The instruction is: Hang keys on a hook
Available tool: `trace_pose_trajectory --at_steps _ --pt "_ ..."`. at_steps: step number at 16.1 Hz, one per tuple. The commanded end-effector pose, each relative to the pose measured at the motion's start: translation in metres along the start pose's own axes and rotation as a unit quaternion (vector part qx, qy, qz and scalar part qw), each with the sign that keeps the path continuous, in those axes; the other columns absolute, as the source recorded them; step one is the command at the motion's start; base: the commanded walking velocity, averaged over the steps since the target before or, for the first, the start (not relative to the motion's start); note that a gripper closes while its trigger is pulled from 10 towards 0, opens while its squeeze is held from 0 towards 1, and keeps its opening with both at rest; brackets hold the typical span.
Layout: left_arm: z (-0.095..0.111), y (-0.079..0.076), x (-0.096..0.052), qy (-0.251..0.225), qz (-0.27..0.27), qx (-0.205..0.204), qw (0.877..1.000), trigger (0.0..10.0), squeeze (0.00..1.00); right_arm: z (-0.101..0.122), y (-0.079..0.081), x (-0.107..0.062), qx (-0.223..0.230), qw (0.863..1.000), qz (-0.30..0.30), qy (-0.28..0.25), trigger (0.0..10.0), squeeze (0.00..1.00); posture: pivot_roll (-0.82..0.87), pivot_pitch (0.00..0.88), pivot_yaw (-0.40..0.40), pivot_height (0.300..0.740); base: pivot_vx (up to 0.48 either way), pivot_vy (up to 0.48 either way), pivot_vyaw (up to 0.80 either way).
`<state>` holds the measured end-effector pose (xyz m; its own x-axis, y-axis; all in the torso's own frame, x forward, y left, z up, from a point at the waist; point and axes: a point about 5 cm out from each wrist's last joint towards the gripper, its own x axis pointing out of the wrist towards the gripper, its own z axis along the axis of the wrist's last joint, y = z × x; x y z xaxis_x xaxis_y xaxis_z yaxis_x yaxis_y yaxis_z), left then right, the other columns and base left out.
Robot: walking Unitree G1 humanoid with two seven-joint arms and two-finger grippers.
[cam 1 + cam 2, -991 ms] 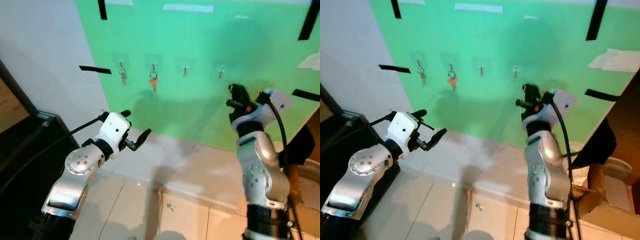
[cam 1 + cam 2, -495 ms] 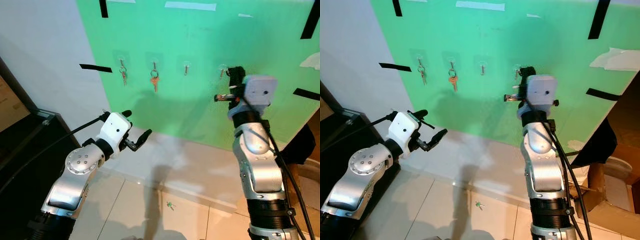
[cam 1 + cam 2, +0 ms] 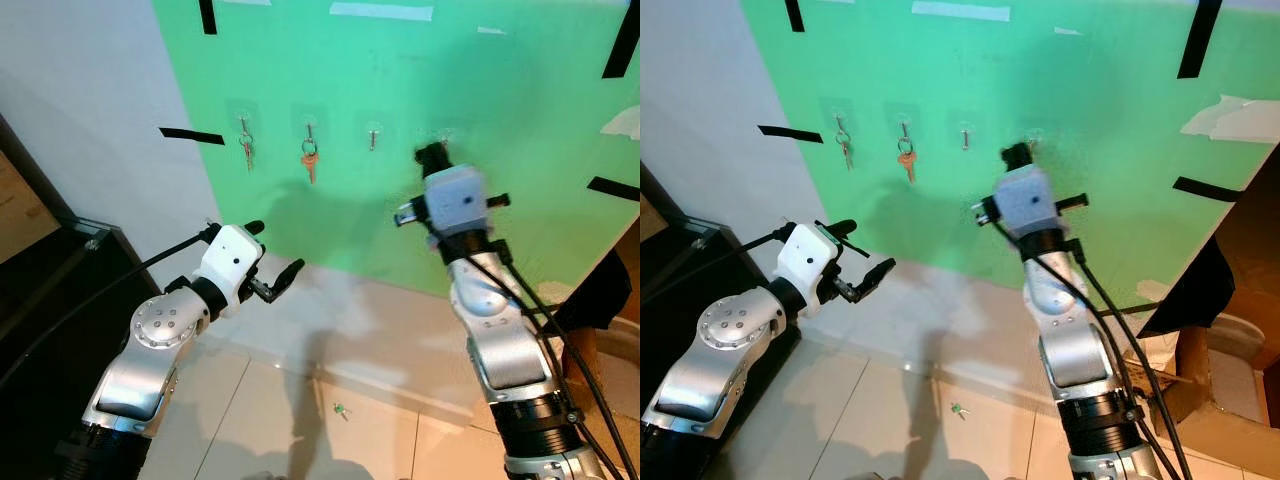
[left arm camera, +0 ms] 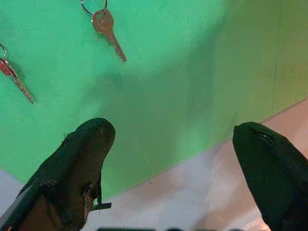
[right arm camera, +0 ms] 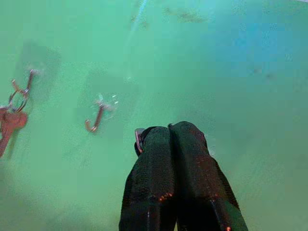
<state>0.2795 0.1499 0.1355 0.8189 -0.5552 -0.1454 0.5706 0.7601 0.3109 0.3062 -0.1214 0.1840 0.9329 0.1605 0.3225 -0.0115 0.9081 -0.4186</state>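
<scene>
Keys: a small silver ring (image 5: 138,138) peeks out beside the right end effector (image 5: 169,132), whose two black fingers are pressed together; whether it is the task's key ring pinched there cannot be told. This end effector is raised against the green wall panel (image 3: 520,120), near the rightmost clear adhesive hook (image 3: 441,135), with the empty brown-tipped hook (image 5: 96,118) beside it in the wrist view. Row of four hooks on the panel: far-left one carries a silver ring with a reddish key (image 3: 246,148), next carries an orange key on a ring (image 3: 308,160), third hook (image 3: 372,136) is bare. Left end effector (image 3: 268,280) hovers low, well apart from the hooks, fingers spread wide. Black tape strips (image 3: 190,138) sit on the panel and the white wall (image 3: 80,90). Pale tiled floor (image 3: 270,410) below, with a small green scrap (image 3: 340,409) on it. Dark cabinet (image 3: 50,290) at left; brown cardboard box (image 3: 1225,400) at right.
</scene>
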Motion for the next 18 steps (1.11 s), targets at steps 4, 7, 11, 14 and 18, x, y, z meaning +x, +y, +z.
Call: trace_pose_trajectory --at_steps 4,7,11,14,18 --pt "0.006 0.002 0.001 -0.003 -0.001 0.014 1.0 10.0 0.18 -0.001 -0.01 0.01 -0.083 0.995 -0.046 -0.001 10.0 0.0 -0.06 0.0 0.055 0.74 0.0 0.0 0.0" --pt "0.005 0.001 0.001 -0.003 -0.001 0.014 1.0 10.0 0.18 -0.003 -0.017 0.011 -0.106 0.992 -0.073 0.0 10.0 0.0 -0.06 0.0 0.054 0.74 0.0 0.0 0.0" --pt "0.005 0.0 0.001 -0.003 -0.002 0.012 1.0 10.0 0.18 -0.008 -0.012 0.01 -0.119 0.991 -0.06 0.002 10.0 0.0 -0.06 0.0 0.052 0.74 0.0 0.0 0.0" --pt "0.005 0.0 0.001 -0.003 -0.003 0.011 1.0 10.0 0.18 -0.011 -0.001 0.009 -0.092 0.995 -0.035 0.01 10.0 0.0 -0.06 0.0 0.051 0.74 0.0 0.0 0.0" --pt "0.005 -0.001 0.001 -0.003 -0.003 0.011 1.0 10.0 0.18 -0.016 -0.002 0.01 -0.086 0.995 -0.041 0.025 10.0 0.0 -0.06 0.0 0.049 0.74 0.0 0.0 0.0"
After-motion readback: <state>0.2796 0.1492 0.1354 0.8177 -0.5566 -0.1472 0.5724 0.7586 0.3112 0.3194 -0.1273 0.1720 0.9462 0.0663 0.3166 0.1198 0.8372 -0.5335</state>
